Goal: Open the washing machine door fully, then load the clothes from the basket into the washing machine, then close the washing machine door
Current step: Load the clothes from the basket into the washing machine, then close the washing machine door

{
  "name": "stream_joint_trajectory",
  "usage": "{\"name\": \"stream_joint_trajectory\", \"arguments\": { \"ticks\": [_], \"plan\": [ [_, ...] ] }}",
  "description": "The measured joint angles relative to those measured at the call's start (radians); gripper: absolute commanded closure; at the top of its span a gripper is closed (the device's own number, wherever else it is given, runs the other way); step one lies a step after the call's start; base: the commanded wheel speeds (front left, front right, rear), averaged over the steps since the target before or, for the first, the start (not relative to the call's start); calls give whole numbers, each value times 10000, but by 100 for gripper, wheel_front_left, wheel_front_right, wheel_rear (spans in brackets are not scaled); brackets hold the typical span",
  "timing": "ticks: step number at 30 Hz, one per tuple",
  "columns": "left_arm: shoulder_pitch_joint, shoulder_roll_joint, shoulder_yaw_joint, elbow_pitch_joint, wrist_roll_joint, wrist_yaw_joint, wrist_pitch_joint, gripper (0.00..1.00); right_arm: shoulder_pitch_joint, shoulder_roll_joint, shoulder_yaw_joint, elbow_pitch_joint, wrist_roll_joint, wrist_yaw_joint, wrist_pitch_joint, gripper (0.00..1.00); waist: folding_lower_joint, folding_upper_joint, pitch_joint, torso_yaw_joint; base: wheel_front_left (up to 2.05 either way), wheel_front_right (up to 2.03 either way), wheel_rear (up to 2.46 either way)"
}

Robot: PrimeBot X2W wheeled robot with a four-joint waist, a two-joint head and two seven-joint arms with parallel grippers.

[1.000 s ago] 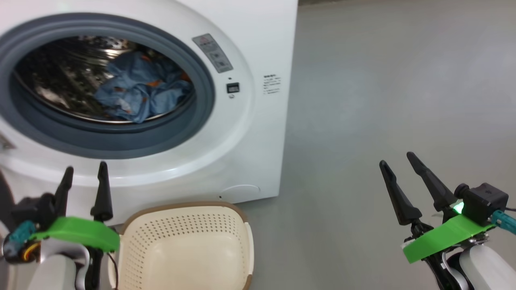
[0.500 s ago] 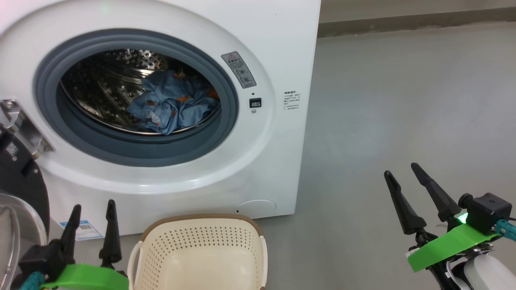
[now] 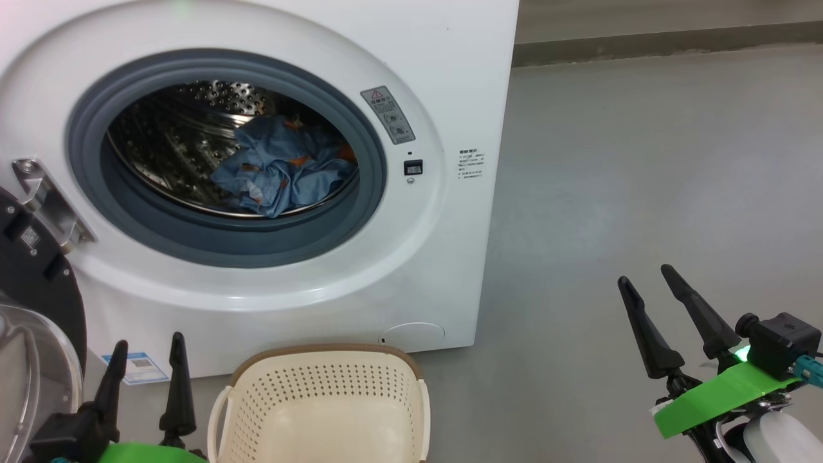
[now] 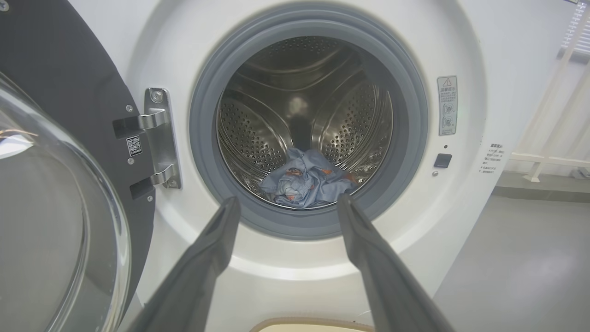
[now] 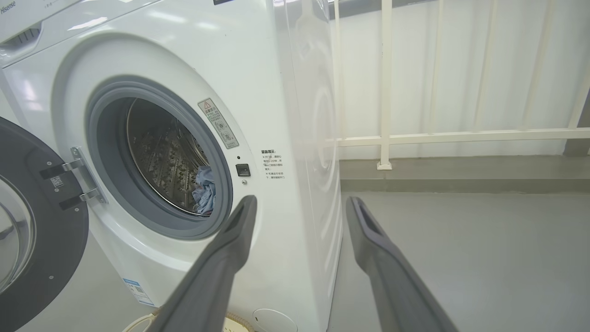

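I hold the left gripper [image 3: 148,341] low beside the basket [image 3: 325,350] and the right gripper [image 3: 644,274] well clear over the floor [image 3: 643,161], both jaws wide and empty, since the clothes [image 3: 283,173] already lie in the drum [image 3: 167,141], the basket looks empty and the door [image 3: 35,276] hangs open, awaiting closing

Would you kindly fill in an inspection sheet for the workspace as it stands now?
Surface: smooth grey floor.
Job's things: washer with door swung open on its left hinge; blue clothes lying in the drum; basket in front of the washer, no clothes seen in it.
Clutter: nothing seen.
Grippers: left gripper and right gripper open, holding nothing.
Cables: teal-ended cable at the right wrist.
Surroundings: white railing beyond the washer.
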Motion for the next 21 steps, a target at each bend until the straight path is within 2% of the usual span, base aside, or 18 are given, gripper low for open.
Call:
{"name": "stream_joint_trajectory", "arguments": {
  "ticks": [21],
  "plan": [
    [207, 10, -102, -412, 163, 31, 0, 0, 0, -6, 27, -4, 2, 2, 0, 0, 0, 0, 23, -57, 0, 0, 0]
  ]
}}
